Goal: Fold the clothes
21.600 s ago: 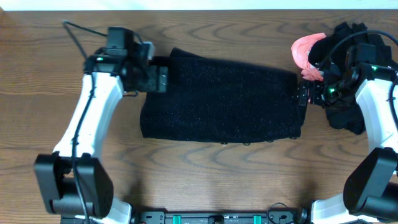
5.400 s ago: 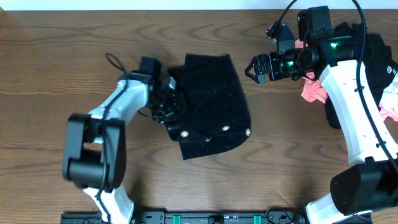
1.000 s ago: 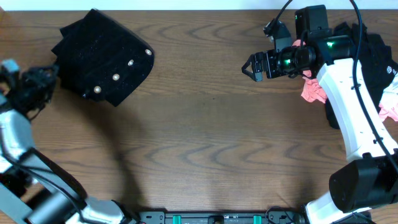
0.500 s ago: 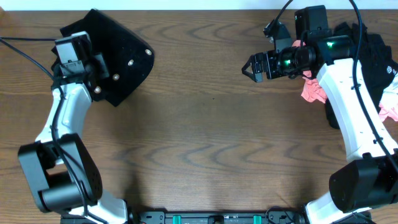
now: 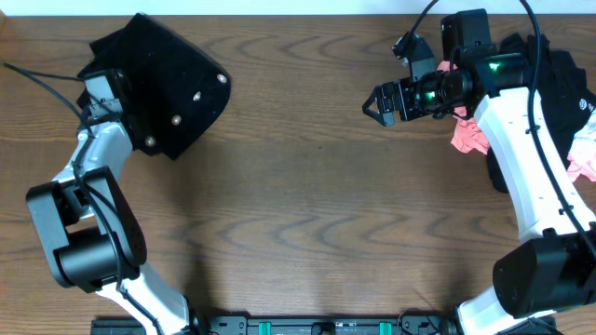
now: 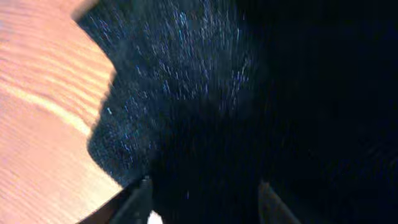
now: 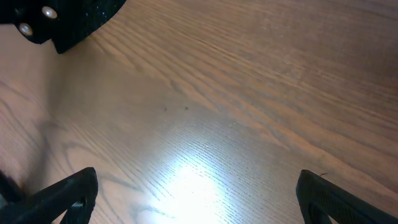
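Note:
A folded black garment [image 5: 158,88] with white buttons lies at the table's far left corner. My left gripper [image 5: 126,102] is at its left edge; in the left wrist view the black fabric [image 6: 205,93] fills the frame, and my left gripper [image 6: 204,199] has its fingers apart with cloth lying between them. My right gripper [image 5: 377,100] hovers open over bare wood at the upper right, well away from the garment. In the right wrist view my right gripper [image 7: 199,199] has nothing between its wide-spread fingers, and a corner of the garment [image 7: 68,18] shows at top left.
A pile of black clothes [image 5: 549,84] and pink clothes [image 5: 470,135] sits at the right edge behind the right arm. A thin cable [image 5: 37,79] trails left of the left arm. Brown wooden table [image 5: 298,214] spans the middle.
My left arm has swung in from the far left edge onto the garment's left side, its fingers now closer together. The garment has been dragged to the far left corner, and the right arm has lifted and moved away.

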Robot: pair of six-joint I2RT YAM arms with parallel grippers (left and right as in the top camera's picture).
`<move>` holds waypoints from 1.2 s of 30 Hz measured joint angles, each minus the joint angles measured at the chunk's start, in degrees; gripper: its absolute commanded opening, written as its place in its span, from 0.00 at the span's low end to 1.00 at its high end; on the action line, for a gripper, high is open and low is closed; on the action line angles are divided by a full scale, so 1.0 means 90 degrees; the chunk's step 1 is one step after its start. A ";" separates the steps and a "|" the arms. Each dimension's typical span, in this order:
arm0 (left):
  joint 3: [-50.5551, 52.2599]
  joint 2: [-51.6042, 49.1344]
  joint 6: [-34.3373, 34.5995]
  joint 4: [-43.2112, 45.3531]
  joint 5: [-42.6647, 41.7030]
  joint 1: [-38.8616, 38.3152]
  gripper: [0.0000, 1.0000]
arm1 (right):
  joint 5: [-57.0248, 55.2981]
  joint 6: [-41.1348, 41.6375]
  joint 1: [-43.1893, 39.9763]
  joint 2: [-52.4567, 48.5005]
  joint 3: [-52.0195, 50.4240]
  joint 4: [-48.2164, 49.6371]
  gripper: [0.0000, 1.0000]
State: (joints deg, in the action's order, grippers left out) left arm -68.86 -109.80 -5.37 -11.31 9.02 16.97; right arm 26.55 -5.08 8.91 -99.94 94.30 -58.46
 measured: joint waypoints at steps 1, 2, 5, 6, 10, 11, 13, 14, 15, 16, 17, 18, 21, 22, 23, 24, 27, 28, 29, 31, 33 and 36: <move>0.0000 -0.0007 0.0070 -0.0155 -0.0005 0.0000 0.44 | 0.0000 0.0000 0.0000 0.0000 0.0000 0.0007 0.99; -0.0002 -0.0007 0.0153 -0.0311 -0.0005 0.0000 0.42 | 0.0000 -0.0002 0.0000 0.0000 0.0000 0.0015 0.99; -0.0034 -0.0002 0.0612 -0.0741 -0.0005 -0.0019 0.38 | 0.0000 -0.0002 0.0000 0.0000 -0.0002 0.0070 0.99; -0.0049 -0.0002 0.0850 -0.0913 -0.0036 -0.0029 0.38 | 0.0000 -0.0002 0.0000 0.0000 -0.0002 0.0080 0.99; -0.0073 0.0000 0.1479 -0.1355 -0.0464 -0.0039 0.33 | 0.0000 -0.0005 0.0000 0.0000 -0.0002 0.0078 0.99; -0.0080 0.0007 0.1632 -0.1423 -0.0573 -0.0044 0.31 | 0.0000 -0.0005 0.0000 0.0000 -0.0005 0.0080 0.99; -0.0092 0.0019 0.2004 -0.1549 -0.0789 -0.0102 0.24 | 0.0002 -0.0005 0.0000 0.0000 -0.0005 0.0075 0.99; -0.0100 0.0022 0.2188 -0.1593 -0.0867 -0.0138 0.23 | 0.0000 -0.0005 0.0000 0.0000 -0.0002 0.0073 0.99; -0.0104 0.0024 0.2395 -0.1632 -0.0964 -0.0197 0.22 | 0.0002 -0.0005 0.0000 0.0000 -0.0002 0.0070 0.99; -0.0104 0.0027 0.2681 -0.1671 -0.1044 -0.0270 0.23 | 0.0002 -0.0005 0.0000 0.0000 -0.0005 0.0063 0.99; -0.0104 0.0032 0.2895 -0.1690 -0.1117 -0.0323 0.23 | 0.0000 -0.0005 0.0000 0.0000 -0.0005 0.0058 0.99; -0.0104 0.0034 0.3201 -0.1698 -0.1214 -0.0396 0.23 | 0.0000 -0.0005 0.0000 0.0000 -0.0005 0.0051 0.99; -0.0102 0.0034 0.3966 -0.1528 -0.1520 -0.0600 0.23 | 0.0000 -0.0005 0.0000 0.0000 -0.0005 0.0046 0.99; -0.0102 0.0034 0.4192 -0.1426 -0.1622 -0.0670 0.23 | 0.0002 -0.0005 0.0000 0.0000 -0.0005 0.0044 0.99; -0.0100 0.0032 0.4437 -0.1302 -0.1707 -0.0753 0.23 | 0.0000 -0.0005 0.0000 0.0000 -0.0005 0.0041 0.99; -0.0100 0.0032 0.4629 -0.1200 -0.1797 -0.0826 0.23 | 0.0000 -0.0007 0.0000 0.0000 -0.0005 0.0036 0.99; -0.0092 0.0032 0.5445 -0.0736 -0.1999 -0.1056 0.23 | 0.0000 -0.0007 0.0000 0.0000 -0.0005 -0.0010 0.99; -0.0090 0.0032 0.5659 -0.0612 -0.2040 -0.1103 0.23 | 0.0000 -0.0010 0.0000 0.0000 -0.0005 -0.0019 0.99; -0.0090 0.0032 0.5884 -0.0469 -0.2086 -0.1156 0.23 | 0.0000 -0.0015 0.0000 0.0000 -0.0007 -0.0029 0.99; -0.0090 0.0032 0.6273 -0.0219 -0.2152 -0.1234 0.23 | 0.0000 -0.0019 0.0000 0.0000 -0.0010 -0.0068 0.99; -0.0090 0.0032 0.6521 -0.0049 -0.2198 -0.1270 0.23 | 0.0000 -0.0024 0.0000 0.0000 -0.0010 -0.0112 0.99; -0.0090 0.0032 0.6713 -0.0073 -0.2249 -0.1263 0.23 | 0.0000 -0.0073 0.0000 0.0000 -0.0010 -0.0243 0.99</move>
State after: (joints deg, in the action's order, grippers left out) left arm -69.67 -109.51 55.05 -11.97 -11.22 5.61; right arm 26.55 -5.74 8.91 -99.94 94.21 -60.64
